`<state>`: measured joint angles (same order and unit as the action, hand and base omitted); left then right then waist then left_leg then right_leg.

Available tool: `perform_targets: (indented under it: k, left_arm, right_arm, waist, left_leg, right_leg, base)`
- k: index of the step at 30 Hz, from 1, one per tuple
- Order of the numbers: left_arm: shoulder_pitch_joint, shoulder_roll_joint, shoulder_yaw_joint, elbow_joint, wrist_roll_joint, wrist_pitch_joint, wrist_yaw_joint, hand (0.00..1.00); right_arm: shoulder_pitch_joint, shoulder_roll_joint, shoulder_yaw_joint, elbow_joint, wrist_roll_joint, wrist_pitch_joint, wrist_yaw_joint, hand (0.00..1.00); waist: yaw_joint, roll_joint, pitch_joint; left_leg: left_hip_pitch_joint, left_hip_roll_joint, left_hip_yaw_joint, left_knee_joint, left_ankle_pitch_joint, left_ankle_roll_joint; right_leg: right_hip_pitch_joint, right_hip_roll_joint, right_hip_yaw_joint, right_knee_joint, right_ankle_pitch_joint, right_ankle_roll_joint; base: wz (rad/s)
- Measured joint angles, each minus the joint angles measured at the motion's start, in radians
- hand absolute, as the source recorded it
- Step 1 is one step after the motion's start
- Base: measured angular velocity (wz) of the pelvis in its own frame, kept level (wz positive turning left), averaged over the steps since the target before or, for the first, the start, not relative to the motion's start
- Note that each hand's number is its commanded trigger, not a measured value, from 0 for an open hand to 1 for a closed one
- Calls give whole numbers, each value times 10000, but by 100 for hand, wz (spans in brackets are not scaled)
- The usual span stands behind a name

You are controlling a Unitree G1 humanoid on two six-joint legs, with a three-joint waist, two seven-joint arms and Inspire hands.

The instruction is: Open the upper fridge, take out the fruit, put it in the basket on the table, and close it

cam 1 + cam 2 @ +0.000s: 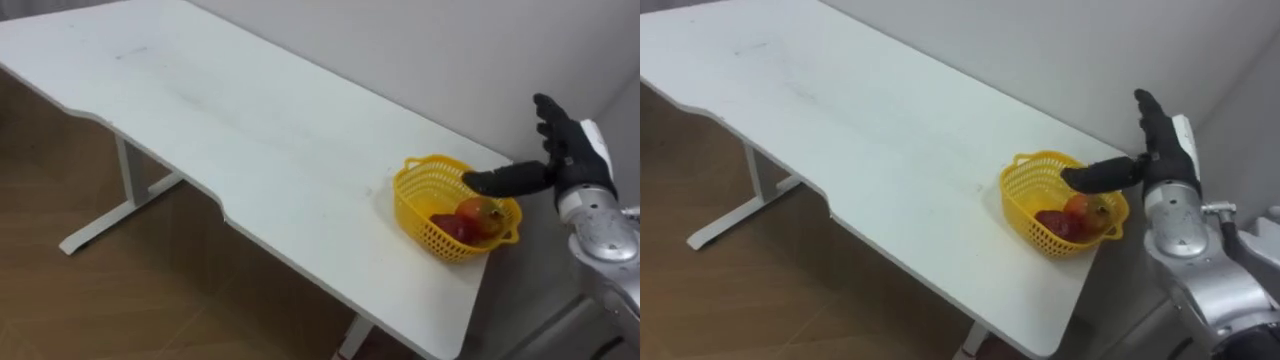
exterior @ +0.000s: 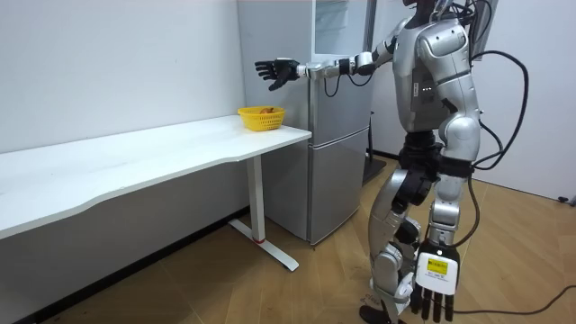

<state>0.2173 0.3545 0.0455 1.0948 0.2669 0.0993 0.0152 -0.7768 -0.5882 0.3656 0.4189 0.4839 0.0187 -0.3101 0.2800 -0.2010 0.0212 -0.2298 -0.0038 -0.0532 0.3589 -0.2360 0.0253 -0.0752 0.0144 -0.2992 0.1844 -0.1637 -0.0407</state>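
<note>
Right hand spread, empty, beside basket of fruit; left hand hangs relaxed. Advise lifting clear of the rim before turning to fridge.

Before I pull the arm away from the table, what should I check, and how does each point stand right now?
1. Right robot hand empty: ok. Its fingers are straight and its thumb reaches over the yellow basket.
2. Fruit delivered: ok. A red fruit and an orange-yellow fruit lie in the basket.
3. Basket placement: ok. It sits on the white table, though close to the corner edge.
4. Hand clear of the basket rim: cannot tell.
5. Left robot hand free: ok. It hangs at the robot's side with straight fingers.
6. Upper door of the fridge shut: cannot tell.
</note>
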Motion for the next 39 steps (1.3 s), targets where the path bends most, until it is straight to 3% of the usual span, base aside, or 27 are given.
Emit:
perform_targets:
  k: [3,5,7,8,12,17,19,21,25,28,30,33,36,37,39]
  left_arm:
    - [253,-209,355,-158,-11,-2,-1,0]
    - [378,-377,502,-157,-19,-3,-39,0]
    - [335,-386,487,-162,-24,30,-76,0]
    - [273,-391,476,-160,-18,16,-73,0]
    - [224,-404,475,-173,-21,-136,-183,0]
    - [67,-526,276,-137,-29,-83,-266,0]
    - [15,-558,83,-136,-32,-46,-284,0]
    - [29,-593,-186,-120,-23,-41,-357,0]
    - [-86,-683,-607,-160,-23,46,-507,0]
    - [-161,-770,-631,-134,-223,45,-525,0]
    - [-262,-773,-756,-134,-396,48,-505,0]
    - [-455,-900,-901,-139,-607,53,-496,0]
    - [-414,-1060,-904,-149,-661,27,-477,0]
    - [-456,-1096,-901,-143,-672,26,-461,0]
    - [-465,-1131,-902,-121,-691,25,-460,0]
  right_arm:
    - [671,-4,-25,-1455,-21,-31,720,0]
    - [1399,-10,16,-2808,229,-34,1317,0]
    - [2052,-7,93,-3529,428,-46,1880,0]
    - [2570,-7,96,-3864,410,-42,2266,0]
    - [3582,-5,484,-4370,446,-25,3502,0]
    - [5123,41,614,-4876,222,203,5105,0]
    - [5565,54,614,-4881,-75,212,5608,0]
    - [6161,253,613,-4881,-235,258,6154,0]
    - [7115,854,619,-4877,-587,297,6834,0]
    - [7825,1201,617,-4877,-678,476,7370,0]
    - [8225,1223,604,-4877,-660,490,7682,0]
    - [8857,1600,356,-4871,-667,495,8165,0]
    - [9296,1895,139,-4645,-673,494,8370,0]
    - [9442,2093,-26,-4392,-653,490,8411,0]
    - [9796,2333,-429,-4029,-655,490,8434,0]
  waist:
    - [4,119,-55]
    - [4,191,-80]
    - [-74,310,-31]
    - [-55,283,-83]
    - [-20,330,-74]
    - [-91,656,-77]
    - [-171,786,-120]
    - [-295,912,-177]
    - [-469,1003,-213]
    - [-615,1067,-189]
    - [-744,1118,-157]
    - [-927,1302,-99]
    - [-1194,1462,-183]
    - [-1400,1498,-166]
    - [-1486,1578,-174]
  left_leg:
    - [390,55,239,-132,0,0]
    - [863,109,447,-368,0,-1]
    - [1232,138,552,-532,-1,-1]
    - [1393,155,656,-600,0,-2]
    - [1606,215,968,-738,-6,-10]
    - [1660,224,1221,-671,-23,18]
    - [1720,219,1226,-661,-23,20]
    - [1822,222,1256,-687,-22,23]
    - [1881,249,1423,-725,-23,20]
    - [1908,266,1576,-749,-30,30]
    - [1910,265,1599,-739,-38,45]
    - [2014,267,1710,-787,-50,63]
    - [2084,248,1743,-847,-56,75]
    - [2145,246,1774,-866,-57,76]
    - [2254,250,1826,-905,-72,90]
  right_leg:
    - [254,-4,145,-3,-2,3]
    - [530,29,564,-17,-4,6]
    - [808,44,608,-38,-11,15]
    - [904,45,709,5,-46,53]
    - [941,71,1023,0,-60,61]
    - [949,46,1082,9,-43,34]
    - [1026,36,1085,23,-40,30]
    - [1131,35,1073,19,-41,30]
    - [1116,34,1054,34,-41,30]
    - [1098,34,1087,36,-39,27]
    - [1096,29,1112,43,-37,24]
    - [1122,34,1308,45,-29,12]
    - [1175,19,1316,40,-29,11]
    - [1210,19,1311,27,-29,11]
    - [1283,27,1322,19,-30,13]
  base:
    - [-26]
    - [-34]
    - [-15]
    - [-11]
    - [-29]
    - [-18]
    - [-3]
    - [-2]
    - [-9]
    - [-9]
    - [-2]
    - [-13]
    - [-4]
    - [-4]
    - [-8]
